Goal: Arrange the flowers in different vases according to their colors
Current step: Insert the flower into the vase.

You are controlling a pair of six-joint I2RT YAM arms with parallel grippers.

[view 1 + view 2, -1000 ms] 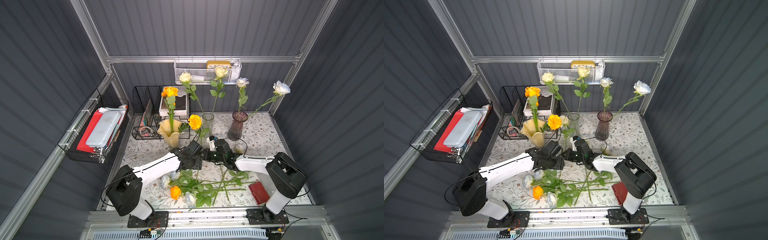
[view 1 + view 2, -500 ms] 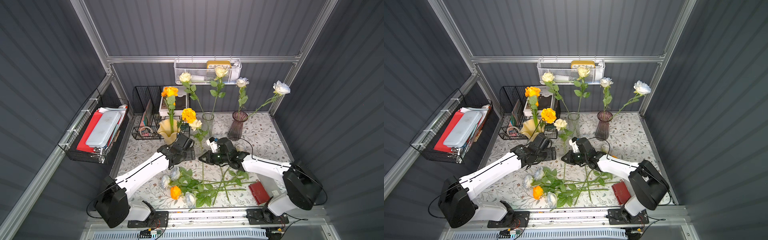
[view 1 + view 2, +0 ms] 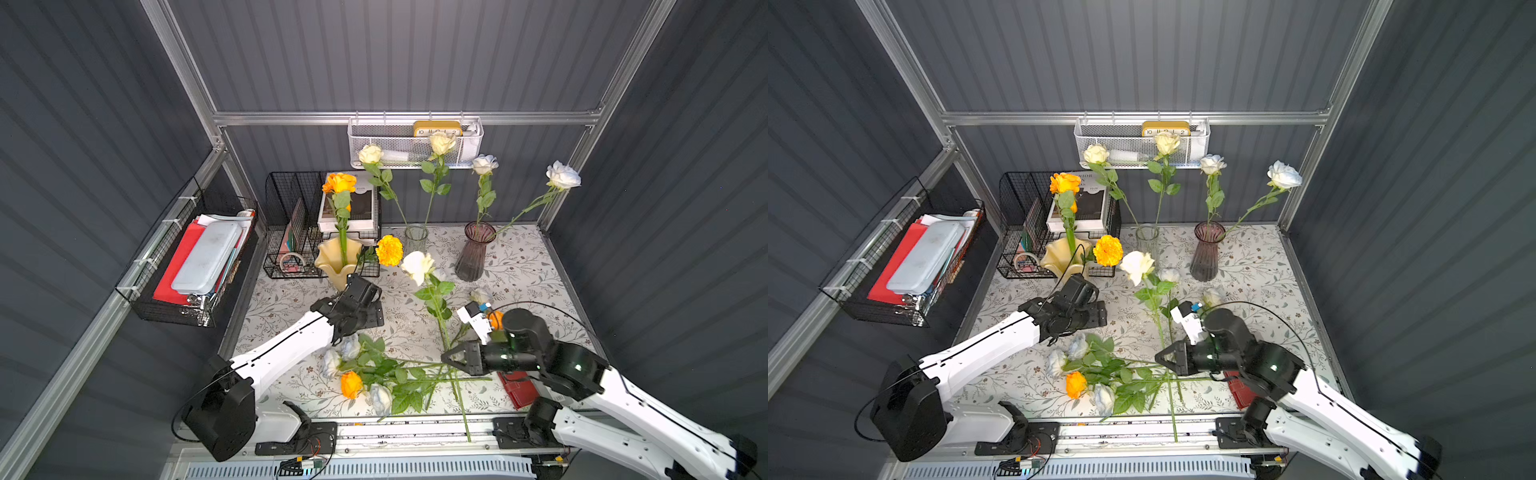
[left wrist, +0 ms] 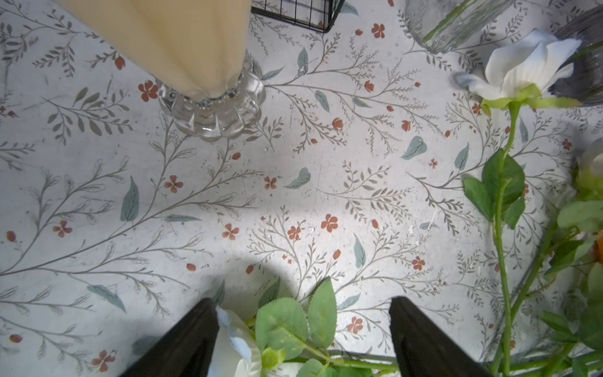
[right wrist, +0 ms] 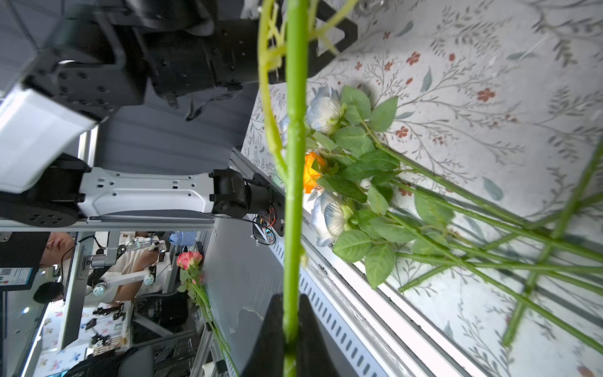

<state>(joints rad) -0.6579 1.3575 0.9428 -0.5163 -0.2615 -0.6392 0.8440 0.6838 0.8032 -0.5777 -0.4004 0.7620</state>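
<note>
Flowers (image 3: 376, 374) not yet sorted lie heaped at 6 o'clock on the floral tablecloth (image 3: 519, 266), an orange bloom (image 3: 351, 384) among white bluish ones. At 3 o'clock of that heap we see our right gripper (image 3: 446, 357), fingers (image 5: 310, 333) clamped on the green stem of a cream rose (image 3: 417, 266). It stands tilted, its bloom near the table's middle. Our left gripper (image 4: 301, 303) hangs just at 6 o'clock of the pale yellow vase (image 3: 332, 266), fingers (image 4: 195, 339) wide apart and holding nothing. That vase, at 11 o'clock, holds an orange rose (image 3: 340, 183), with a marigold (image 3: 389, 250) beside its rim. At 12 o'clock the clear glass cylinder (image 3: 416, 239) holds two cream-yellow roses (image 3: 441, 142). At 1 o'clock the purple vase (image 3: 471, 257) holds two white roses (image 3: 563, 175).
</note>
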